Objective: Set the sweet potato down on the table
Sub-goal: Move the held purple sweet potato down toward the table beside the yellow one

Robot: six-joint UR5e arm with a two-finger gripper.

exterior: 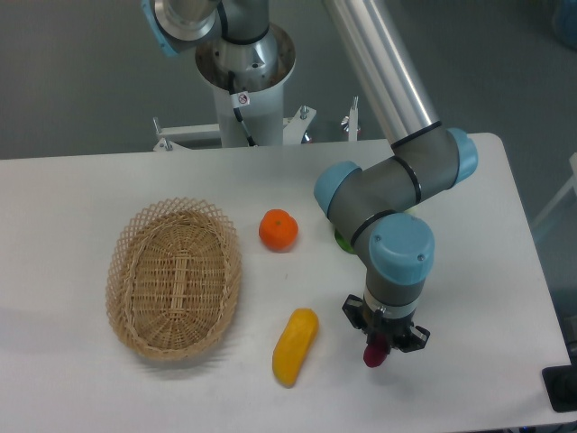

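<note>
My gripper [382,339] points straight down over the front right part of the white table [81,379]. It is shut on the sweet potato [374,354], a small dark magenta root whose lower end pokes out below the fingers. That end hangs close to the tabletop; I cannot tell whether it touches. The arm's wrist hides the upper part of the root.
A yellow-orange elongated vegetable [296,345] lies just left of the gripper. A round orange fruit [279,230] sits mid-table. An oval wicker basket [174,277] stands at the left. A green leafy vegetable [341,239] is mostly hidden behind the arm's elbow.
</note>
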